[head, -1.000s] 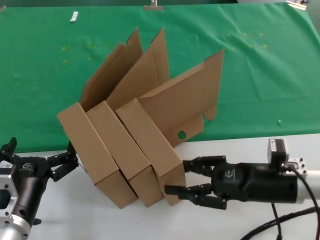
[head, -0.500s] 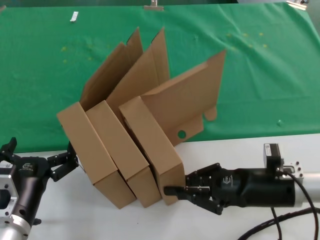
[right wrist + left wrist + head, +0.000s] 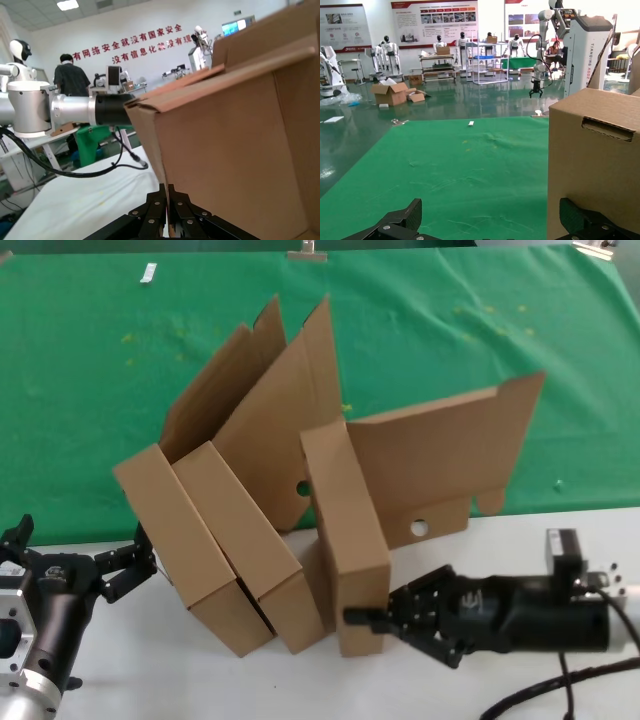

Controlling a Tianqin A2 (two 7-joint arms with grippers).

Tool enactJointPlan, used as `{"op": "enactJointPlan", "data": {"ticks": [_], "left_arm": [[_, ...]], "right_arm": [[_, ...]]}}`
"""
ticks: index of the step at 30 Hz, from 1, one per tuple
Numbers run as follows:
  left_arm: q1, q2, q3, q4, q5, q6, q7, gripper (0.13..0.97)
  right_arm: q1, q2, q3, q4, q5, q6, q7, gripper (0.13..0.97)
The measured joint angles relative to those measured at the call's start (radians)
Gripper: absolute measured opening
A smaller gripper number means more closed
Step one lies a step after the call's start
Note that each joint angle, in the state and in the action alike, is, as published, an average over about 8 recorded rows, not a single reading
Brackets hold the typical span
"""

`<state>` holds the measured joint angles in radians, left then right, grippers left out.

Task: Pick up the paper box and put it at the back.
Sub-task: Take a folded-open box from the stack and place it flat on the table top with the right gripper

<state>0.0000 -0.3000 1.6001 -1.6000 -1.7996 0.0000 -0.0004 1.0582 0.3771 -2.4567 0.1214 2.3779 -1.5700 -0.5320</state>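
The right gripper (image 3: 372,618), jaws clamped on the paper box (image 3: 345,530), is turning it away from the other two boxes; left gripper (image 3: 125,565), jaws spread, waits at 8 o'clock.

You are looking at three brown cardboard boxes: one paper box (image 3: 345,540) pinched at its near end by the closed jaws of the right gripper (image 3: 368,618), and two other boxes (image 3: 215,550) leaning together beyond those jaws. Two grippers are in view; the left gripper (image 3: 118,568) waits with its jaws spread beside the outermost box.
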Motion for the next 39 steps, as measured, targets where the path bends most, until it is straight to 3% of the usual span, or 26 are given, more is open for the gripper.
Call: {"op": "enactJointPlan", "data": {"ticks": [4, 9, 15, 19, 25, 31, 39], "left_arm": [[0.0, 0.0, 0.0, 0.0, 0.0, 0.0, 0.0, 0.966], [0.0, 0.0, 0.0, 0.0, 0.0, 0.0, 0.0, 0.966], [0.0, 0.0, 0.0, 0.0, 0.0, 0.0, 0.0, 0.966], [0.0, 0.0, 0.0, 0.0, 0.0, 0.0, 0.0, 0.966], [0.0, 0.0, 0.0, 0.0, 0.0, 0.0, 0.0, 0.966], [0.0, 0.0, 0.0, 0.0, 0.0, 0.0, 0.0, 0.966], [0.0, 0.0, 0.0, 0.0, 0.0, 0.0, 0.0, 0.966]], "right_arm": [[0.018, 0.036, -0.014, 0.044, 0.045, 0.0, -0.019, 0.158], [0.044, 0.092, 0.049, 0.135, 0.046, 0.009, -0.027, 0.153], [0.092, 0.179, 0.186, 0.312, -0.047, 0.087, 0.026, 0.153], [0.195, 0.217, 0.243, 0.366, -0.155, 0.15, 0.068, 0.153], [0.427, 0.199, 0.24, 0.282, -0.377, 0.241, 0.099, 0.153], [0.624, 0.109, 0.134, 0.095, -0.604, 0.423, 0.141, 0.153], [0.666, -0.047, 0.031, -0.082, -0.847, 0.642, 0.219, 0.153]]}}
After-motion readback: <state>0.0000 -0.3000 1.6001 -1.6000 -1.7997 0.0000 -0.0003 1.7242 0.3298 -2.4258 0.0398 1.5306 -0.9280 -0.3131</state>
